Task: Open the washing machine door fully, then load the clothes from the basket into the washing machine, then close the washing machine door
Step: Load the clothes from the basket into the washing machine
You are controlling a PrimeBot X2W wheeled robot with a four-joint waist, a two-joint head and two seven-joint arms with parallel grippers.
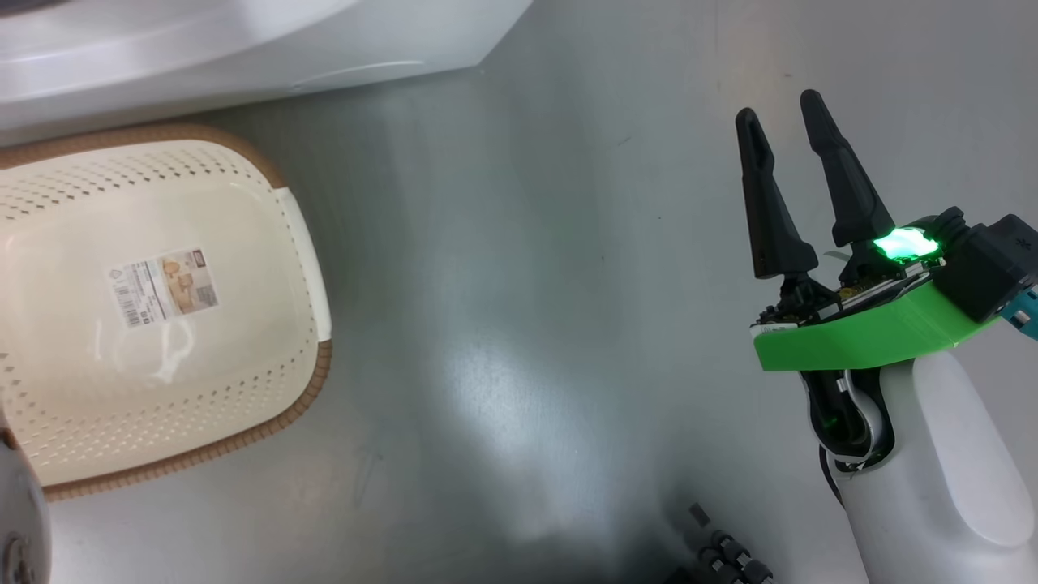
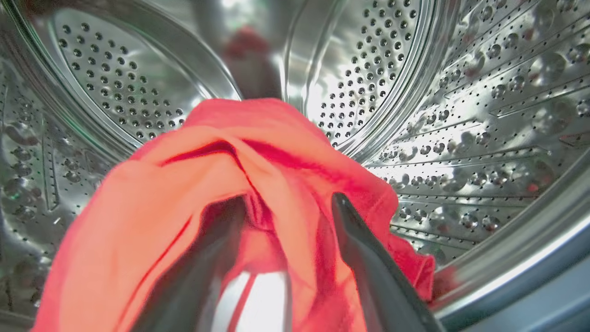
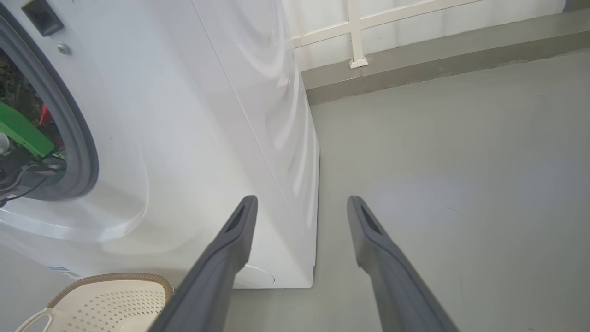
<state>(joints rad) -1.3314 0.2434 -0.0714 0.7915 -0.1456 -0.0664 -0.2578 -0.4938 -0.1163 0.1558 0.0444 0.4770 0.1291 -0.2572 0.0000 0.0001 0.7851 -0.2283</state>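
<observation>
Red clothes lie bunched right against the lens in the left wrist view, draped over and between the two dark fingers of the left gripper. Those fingers stand spread apart, not pinching the fabric, so the bundle looks let go and rests by its own weight. It sits inside the steel drum of the washing machine, near the front lip and not deep at the back, which is probably as far as the arm reaches through the opening. From the right wrist view a green part of the left arm shows inside the grey gasket, with a bit of red beside it. The right gripper hangs over the bare floor, well apart from the machine, its fingers open and holding nothing, seemingly parked out of the way. The basket stands on the floor just beside the machine's front with its label sticker exposed and no fabric in it, so loading looks finished. Fabric may cling to the left fingers when the arm withdraws.
</observation>
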